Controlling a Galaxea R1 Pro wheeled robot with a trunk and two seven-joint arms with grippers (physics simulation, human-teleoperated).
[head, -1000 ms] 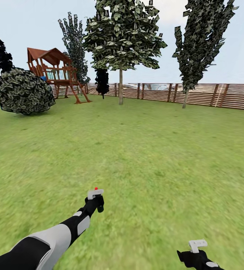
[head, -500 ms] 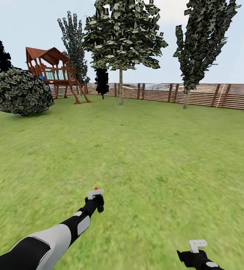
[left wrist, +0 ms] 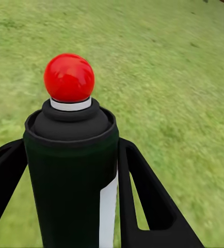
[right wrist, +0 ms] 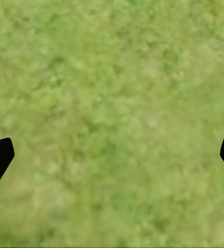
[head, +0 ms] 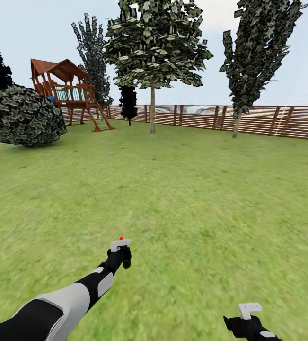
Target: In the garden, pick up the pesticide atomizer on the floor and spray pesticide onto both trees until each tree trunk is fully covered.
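Green lawn (head: 182, 189), fence (head: 267, 121) beyond

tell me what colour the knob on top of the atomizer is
Bright red, above a white collar on the dark atomizer; the knob shows best in the left wrist view.

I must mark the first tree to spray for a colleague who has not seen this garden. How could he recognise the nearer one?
Start at the wooden play tower by the slat fence. To its right stands the tree, its thin bare trunk before the fence. Unlike the narrow dark columns nearby, it has a wide, spreading leafy crown.
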